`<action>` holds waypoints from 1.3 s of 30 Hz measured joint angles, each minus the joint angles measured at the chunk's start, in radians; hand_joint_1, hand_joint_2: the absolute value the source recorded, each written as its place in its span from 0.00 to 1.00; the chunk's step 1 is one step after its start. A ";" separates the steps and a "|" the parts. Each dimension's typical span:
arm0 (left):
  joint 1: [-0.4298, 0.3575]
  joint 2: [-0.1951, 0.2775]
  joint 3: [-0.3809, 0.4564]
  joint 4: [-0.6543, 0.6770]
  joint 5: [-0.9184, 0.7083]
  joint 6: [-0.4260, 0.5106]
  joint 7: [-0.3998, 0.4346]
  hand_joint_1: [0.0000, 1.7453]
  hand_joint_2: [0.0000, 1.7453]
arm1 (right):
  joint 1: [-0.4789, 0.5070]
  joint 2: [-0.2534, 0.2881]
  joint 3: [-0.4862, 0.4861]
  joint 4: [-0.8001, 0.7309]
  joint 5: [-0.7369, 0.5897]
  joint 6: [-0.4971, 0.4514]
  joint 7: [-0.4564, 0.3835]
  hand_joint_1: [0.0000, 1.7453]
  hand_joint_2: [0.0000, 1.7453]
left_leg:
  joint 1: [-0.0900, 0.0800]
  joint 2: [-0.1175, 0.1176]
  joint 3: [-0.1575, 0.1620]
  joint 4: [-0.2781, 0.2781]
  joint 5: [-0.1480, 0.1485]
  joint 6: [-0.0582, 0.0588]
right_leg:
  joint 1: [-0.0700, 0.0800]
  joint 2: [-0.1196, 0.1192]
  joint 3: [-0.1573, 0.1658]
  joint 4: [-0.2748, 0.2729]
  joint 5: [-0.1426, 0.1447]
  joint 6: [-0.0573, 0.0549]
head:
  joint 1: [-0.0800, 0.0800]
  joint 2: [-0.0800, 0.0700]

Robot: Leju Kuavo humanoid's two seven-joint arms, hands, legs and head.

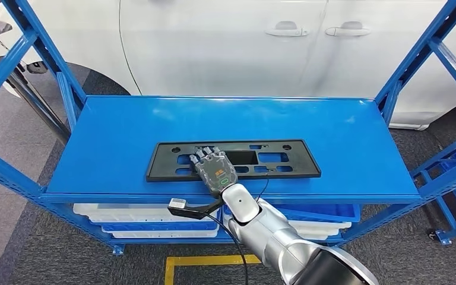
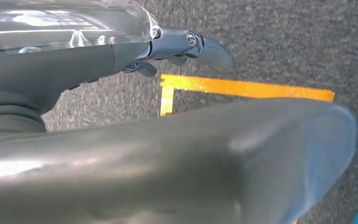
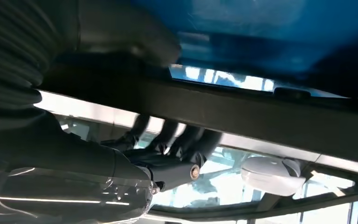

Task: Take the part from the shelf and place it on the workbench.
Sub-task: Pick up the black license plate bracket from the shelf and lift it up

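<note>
Just above the blue shelf, near its front edge and about midway along it, the black part is seen held with its front rail raised, a long plate pierced with cut-outs. The right hand is laid over the part's front rail, fingers reaching into the cut-outs. From the head view alone, a firm hold cannot be told from a mere rest. The right wrist view settles more: there the dark fingers are curled around the part's bar, with the thumb pressed on the opposite face, so a grasp is judged to be formed. The carry and the placing on the workbench are judged to be left. In the left wrist view the left hand is shown hanging above grey floor and a yellow floor line, fingers loosely bent and nothing held.
</note>
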 joint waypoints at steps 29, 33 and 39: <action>-0.008 0.002 -0.002 0.003 0.014 -0.040 -0.114 0.00 0.50 | -0.027 -0.026 0.050 0.012 -0.021 0.001 0.064 1.00 1.00 | 0.008 0.002 -0.017 0.008 0.008 -0.004 | -0.006 -0.002 -0.048 0.107 -0.064 0.017 | -0.003 0.000; -0.010 0.001 -0.005 0.003 0.019 -0.048 -0.141 0.00 1.00 | -0.031 -0.032 0.017 -0.009 -0.040 -0.058 0.045 1.00 1.00 | 0.004 0.000 -0.015 0.009 0.003 -0.012 | 0.003 -0.003 0.062 -0.137 0.047 -0.005 | -0.004 0.000; -0.011 0.002 -0.009 0.003 0.024 -0.048 -0.148 0.00 1.00 | -0.035 -0.039 -0.028 -0.044 -0.052 -0.085 0.032 1.00 1.00 | 0.004 0.001 -0.037 0.063 -0.039 -0.042 | -0.004 -0.004 0.084 -0.185 0.057 -0.027 | -0.006 0.000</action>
